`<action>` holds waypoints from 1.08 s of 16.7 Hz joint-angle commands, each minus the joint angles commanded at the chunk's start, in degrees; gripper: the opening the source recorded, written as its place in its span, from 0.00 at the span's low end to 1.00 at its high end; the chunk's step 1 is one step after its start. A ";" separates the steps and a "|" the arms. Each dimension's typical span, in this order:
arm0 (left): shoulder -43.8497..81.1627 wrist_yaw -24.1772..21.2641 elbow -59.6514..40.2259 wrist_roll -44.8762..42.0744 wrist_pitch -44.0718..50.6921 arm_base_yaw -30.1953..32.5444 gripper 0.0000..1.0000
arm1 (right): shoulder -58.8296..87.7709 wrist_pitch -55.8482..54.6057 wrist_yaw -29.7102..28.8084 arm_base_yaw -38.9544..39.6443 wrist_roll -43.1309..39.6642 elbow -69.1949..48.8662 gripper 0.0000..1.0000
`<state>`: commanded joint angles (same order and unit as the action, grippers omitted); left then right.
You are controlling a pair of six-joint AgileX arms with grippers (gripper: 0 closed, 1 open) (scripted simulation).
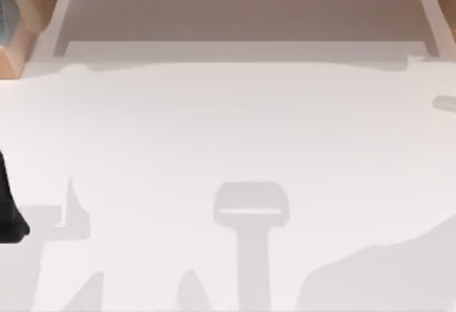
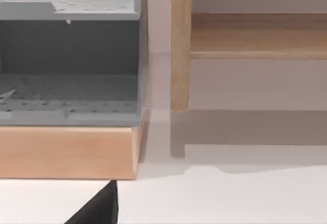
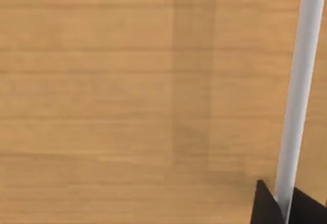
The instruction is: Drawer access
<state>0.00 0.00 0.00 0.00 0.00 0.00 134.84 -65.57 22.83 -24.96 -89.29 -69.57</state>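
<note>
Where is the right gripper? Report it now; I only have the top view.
Observer: The right gripper is close against a wooden panel, straddling a white bar handle.
Operator: Confirm the grip.
Observer: A dark fingertip sits against each side of the bar, so it looks shut on the handle.
Operator: Give me the left side.
Observer: The left arm is parked at the left edge of the table. Its wrist camera faces a grey perforated shelf unit on a wooden base, beside a wooden post.
</note>
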 joint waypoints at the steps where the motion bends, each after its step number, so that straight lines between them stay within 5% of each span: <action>1: 0.00 0.00 0.00 0.00 0.00 0.00 1.00 | 0.00 0.00 0.00 0.00 0.00 0.00 0.00; 18: 0.00 0.00 0.00 0.00 0.00 0.00 1.00 | -7.01 -8.78 3.85 -4.00 0.21 15.97 0.00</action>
<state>0.00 0.00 0.00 0.00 0.00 0.00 127.83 -74.35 26.68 -28.96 -89.08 -53.59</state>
